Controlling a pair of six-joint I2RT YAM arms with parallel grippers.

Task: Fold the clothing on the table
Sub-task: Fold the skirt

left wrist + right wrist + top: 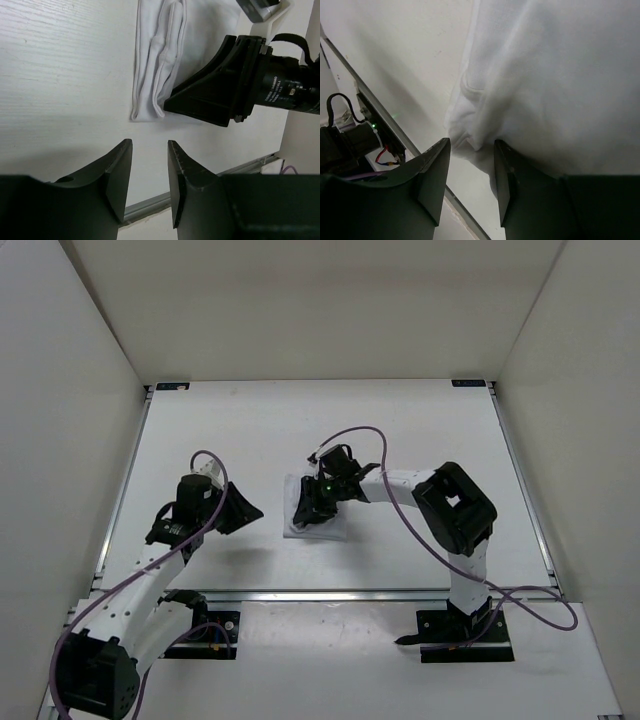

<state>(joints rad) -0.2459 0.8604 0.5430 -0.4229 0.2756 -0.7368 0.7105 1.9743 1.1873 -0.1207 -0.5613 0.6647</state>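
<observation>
Left gripper (242, 510): it hovered low over the bench (420, 420), left of centre. Its fingers were apart with nothing between them, and they pointed right, toward the fabric.
Gap: a strip of bare bench separated the left gripper from the nearest fabric edge, so the two were near but not touching.
Clothing (330, 528): it lay near the middle of the bench as a small, compact, layered white bundle. In the left wrist view its stacked folds ran as ridges along its length, away from the camera.
Right gripper (314, 502): it sat directly on top of the clothing and covered much of it from above. In its wrist view the fingers stood apart, and a rumpled corner lay at the tips but did not look pinched.
Relation that mattered: the clothing lay to the right of the left gripper and straight under the right one. The right arm was plainly the nearer, and the bundle's long axis appeared to run near to far.
Judged stage: the folding looked nearly finished, with only pressing or tidying left.
Risk: closing on the loose corner could drag the layers apart.
</observation>
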